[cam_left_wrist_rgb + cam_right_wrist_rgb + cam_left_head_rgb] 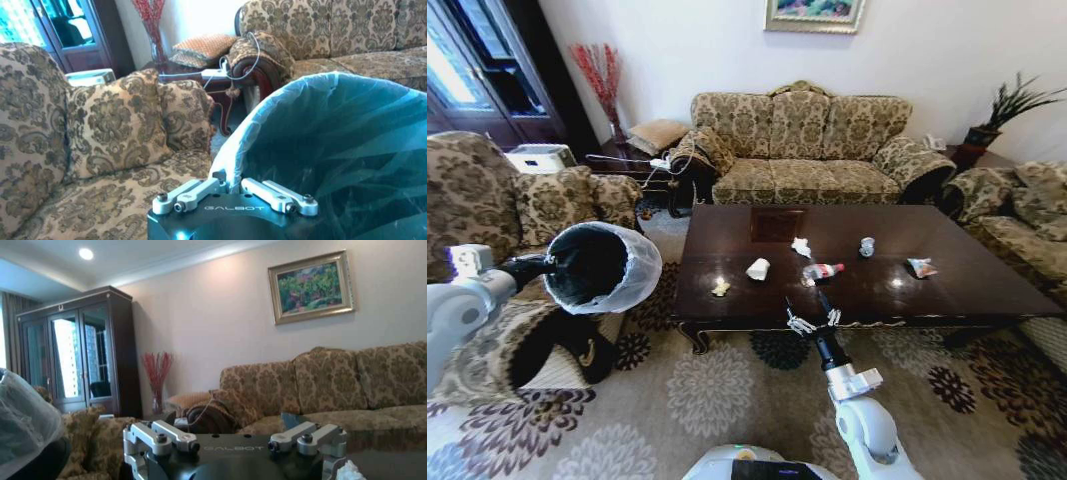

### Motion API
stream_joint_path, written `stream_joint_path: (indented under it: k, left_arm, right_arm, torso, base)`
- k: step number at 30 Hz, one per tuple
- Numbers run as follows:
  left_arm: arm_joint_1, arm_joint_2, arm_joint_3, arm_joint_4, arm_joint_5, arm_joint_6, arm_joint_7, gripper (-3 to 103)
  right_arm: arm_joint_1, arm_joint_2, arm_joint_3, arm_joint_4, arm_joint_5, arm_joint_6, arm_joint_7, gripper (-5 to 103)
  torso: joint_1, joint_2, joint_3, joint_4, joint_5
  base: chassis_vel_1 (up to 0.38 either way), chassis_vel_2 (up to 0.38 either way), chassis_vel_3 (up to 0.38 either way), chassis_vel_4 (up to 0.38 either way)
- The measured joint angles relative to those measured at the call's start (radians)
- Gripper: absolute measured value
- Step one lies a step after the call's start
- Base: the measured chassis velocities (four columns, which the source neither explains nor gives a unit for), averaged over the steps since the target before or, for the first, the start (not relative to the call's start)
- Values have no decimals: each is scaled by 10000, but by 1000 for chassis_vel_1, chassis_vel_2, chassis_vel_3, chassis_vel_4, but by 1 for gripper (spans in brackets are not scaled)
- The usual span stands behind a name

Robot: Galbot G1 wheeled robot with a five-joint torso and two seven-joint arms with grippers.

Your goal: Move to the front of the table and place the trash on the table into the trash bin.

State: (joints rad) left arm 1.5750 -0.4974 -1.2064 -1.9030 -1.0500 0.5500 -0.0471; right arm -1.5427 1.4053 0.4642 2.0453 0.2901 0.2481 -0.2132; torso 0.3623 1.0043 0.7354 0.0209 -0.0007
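Note:
The dark brown table stands before me with trash on it: a crumpled white paper, a crushed cup, a snack wrapper, a red-labelled bottle, another white piece and a yellowish scrap. My right gripper hovers open over the table's near edge, just short of the bottle. My left gripper is shut on the rim of the trash bin, held up left of the table. In the left wrist view the left gripper pinches the bagged rim of the bin. In the right wrist view the right gripper is open.
A long sofa stands behind the table. An armchair sits at the left behind the bin and another armchair at the right. A side table with cables is in the far left corner. Patterned carpet lies in front.

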Motion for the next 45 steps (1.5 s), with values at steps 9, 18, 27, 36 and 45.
stream_joint_path:
  k: [9, 18, 27, 36, 45]
  left_arm:
    - [212, 0, -257, -462, -68, -14, 59, 0]
    - [517, -169, -505, -644, -63, -113, 62, 0]
    - [614, -240, -586, -782, -76, -189, 76, 0]
    - [1022, -200, -941, -1189, -128, -161, -21, 0]
    - [1321, 1555, -1052, -616, -1578, 735, 54, 0]
  right_arm:
    - [-3, 134, -1, 164, 0, -73, -208, 100]
    - [1, 199, -50, 116, 11, -59, -303, 100]
    - [20, 287, -416, -160, -615, 250, 261, 100]
    - [1390, 187, -2319, -1202, -864, -2053, 1419, 100]
    - [2808, -155, -3408, -2956, -1005, -3320, 1217, 100]
  torso:
    - [0, 0, 1, -15, 17]
    - [-3, 2, -1, 0, 5]
    - [5, 0, 2, -10, 3]
    - [6, -4, 3, -8, 3]
    - [-3, 2, 1, -4, 6]
  base:
    - [-47, -29, 19, 11]
    - [-46, 81, 53, -60]
    - [-204, 186, 190, -181]
    - [-91, 74, 92, -62]
    - [29, -10, -17, 27]
